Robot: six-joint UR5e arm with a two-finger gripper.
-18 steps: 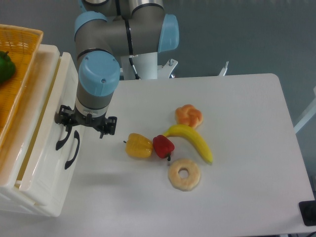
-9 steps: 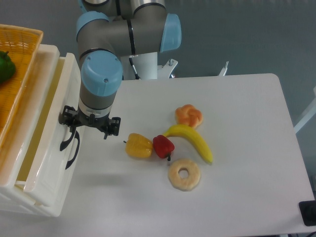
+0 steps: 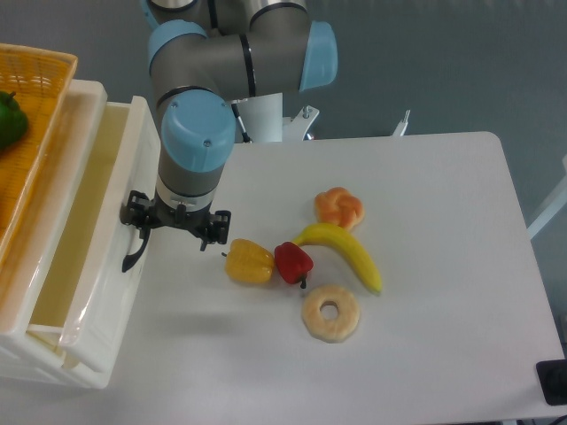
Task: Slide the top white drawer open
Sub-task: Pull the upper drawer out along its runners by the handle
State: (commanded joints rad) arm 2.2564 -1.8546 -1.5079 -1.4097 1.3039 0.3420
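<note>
Glossy white plastic top white drawer (image 3: 97,266); woven orange wicker basket (image 3: 31,115); matt table (image 3: 425,221).

Fingers visible below the wrist housing at left-center of frame, gripper (image 3: 142,237) open; only part of the black handle (image 3: 135,252) shows below it. Top white drawer (image 3: 89,221): inside clear of the orange wicker basket (image 3: 31,115), which is itself cut by the left edge. Green item (image 3: 7,119) in the basket is half out of frame, too little to ID. Lower drawer not visible beneath the top 1. Cabinet (image 3: 53,363) cropped at left edge. Arm's upper links cut off at top edge. Dark object (image 3: 554,382) at lower right corner clipped, unidentifiable. Desk (image 3: 425,354) front edge runs off bottom.
</note>
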